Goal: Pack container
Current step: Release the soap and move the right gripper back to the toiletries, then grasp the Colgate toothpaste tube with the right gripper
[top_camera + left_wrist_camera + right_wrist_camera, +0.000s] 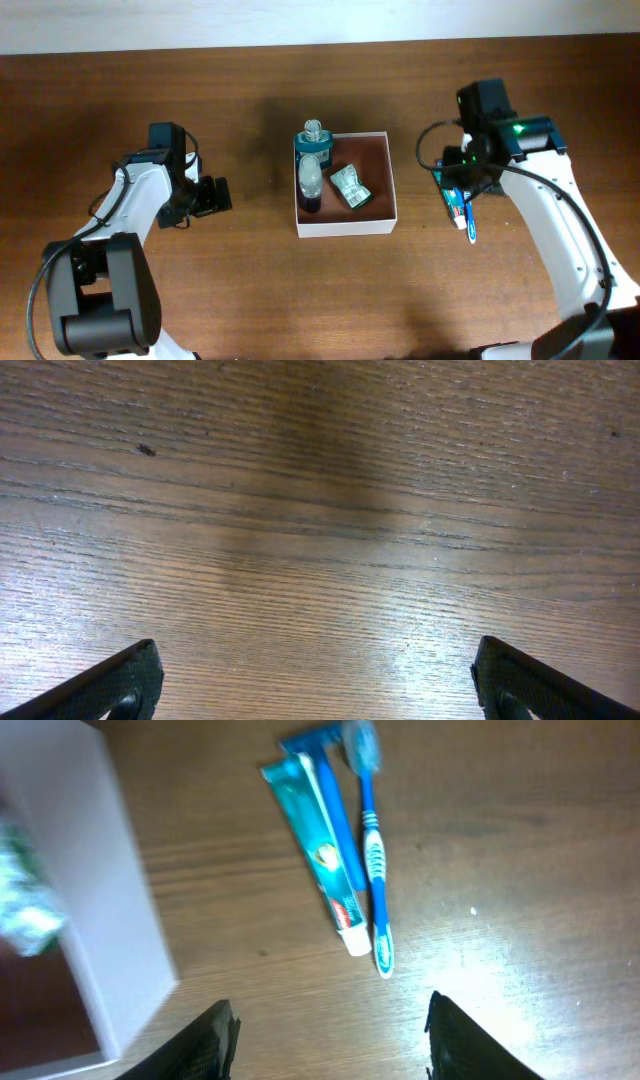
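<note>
The container [390, 180], a square shallow box with white walls and a reddish-brown inside, sits mid-table and holds a teal bottle [314, 140], a clear bottle with dark liquid [311, 183] and a green-and-white packet [351, 187]. Its white wall shows in the right wrist view [105, 870]. A teal toothpaste tube [318, 850] and a blue toothbrush [373, 850] lie side by side on the wood, right of the box [460, 210]. My right gripper [330, 1040] is open and empty high above them. My left gripper [315, 685] is open over bare wood, far left of the box.
The wooden table [250, 290] runs to a pale wall edge at the back. The left arm [150, 190] rests at the left side and the right arm [540, 200] reaches in from the right.
</note>
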